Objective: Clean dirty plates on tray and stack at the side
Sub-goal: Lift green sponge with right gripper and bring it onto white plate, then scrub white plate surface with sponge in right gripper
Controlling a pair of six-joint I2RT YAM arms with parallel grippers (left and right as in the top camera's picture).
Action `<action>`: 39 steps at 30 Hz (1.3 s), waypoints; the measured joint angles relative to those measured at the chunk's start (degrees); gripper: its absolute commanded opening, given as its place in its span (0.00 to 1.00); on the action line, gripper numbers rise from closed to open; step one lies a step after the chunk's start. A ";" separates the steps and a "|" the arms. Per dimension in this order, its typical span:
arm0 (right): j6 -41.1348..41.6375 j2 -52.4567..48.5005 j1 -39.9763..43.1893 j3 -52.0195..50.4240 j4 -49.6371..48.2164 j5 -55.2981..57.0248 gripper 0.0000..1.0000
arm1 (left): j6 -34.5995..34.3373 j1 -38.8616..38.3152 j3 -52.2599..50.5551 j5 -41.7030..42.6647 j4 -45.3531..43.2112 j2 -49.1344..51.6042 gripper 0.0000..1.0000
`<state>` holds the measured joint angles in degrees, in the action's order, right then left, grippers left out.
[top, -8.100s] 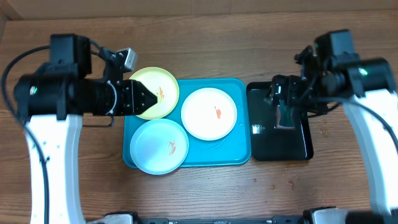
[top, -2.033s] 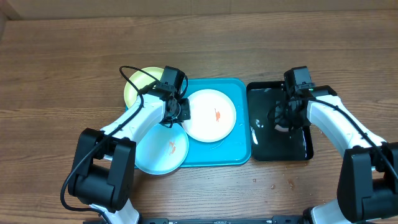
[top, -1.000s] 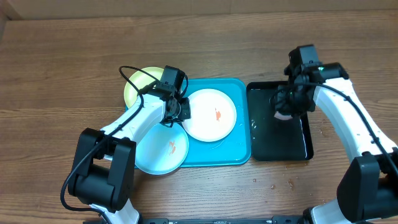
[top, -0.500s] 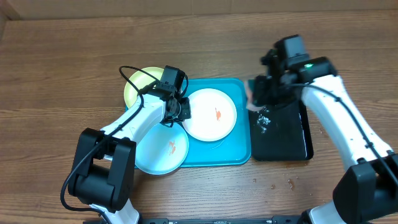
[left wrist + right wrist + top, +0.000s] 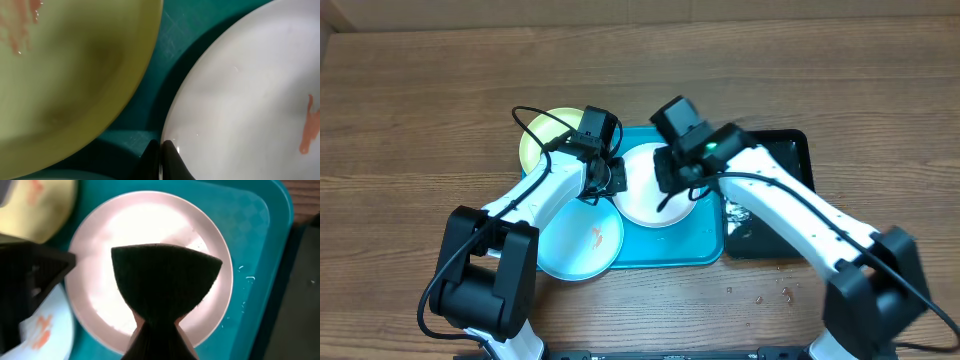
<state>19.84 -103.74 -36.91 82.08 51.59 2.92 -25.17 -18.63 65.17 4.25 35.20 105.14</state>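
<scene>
**Bringing the scouring pad over the first plate**

Scrubbing looks to be the step in hand. The right gripper (image 5: 156, 336) is clamped on a dark scouring pad (image 5: 165, 277), which fans out ahead of its fingers and hangs over the middle of the white plate (image 5: 642, 198) on the tray (image 5: 705, 250). The left gripper (image 5: 161, 150) has its jaws pinched tight, seemingly on that plate's rim to steady it. An orange smear (image 5: 306, 127) lies to the right of its tips.

Next, I judge, the pad must come down flat and rub across the smear without the plate sliding.

The right arm stretches in across the black tray (image 5: 785, 150), wrist turned down. The left arm reaches forward, its gripper low between the yellow-green plate (image 5: 545, 135) on its left and the white one on its right.
</scene>
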 measured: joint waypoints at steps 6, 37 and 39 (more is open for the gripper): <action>1.11 -4.66 0.24 0.00 -1.60 2.45 0.04 | -0.02 0.00 0.00 0.00 0.20 0.00 0.04; 2.40 -13.44 4.20 -0.50 -7.30 -7.13 0.04 | -0.22 0.00 0.00 0.17 0.74 0.00 0.04; 2.43 -13.44 4.13 -0.50 -7.17 -7.58 0.04 | -0.22 0.02 0.00 0.17 0.76 0.00 0.04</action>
<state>22.26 -117.19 -32.77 81.58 44.42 -4.67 -25.39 -18.61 65.17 4.43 35.97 105.14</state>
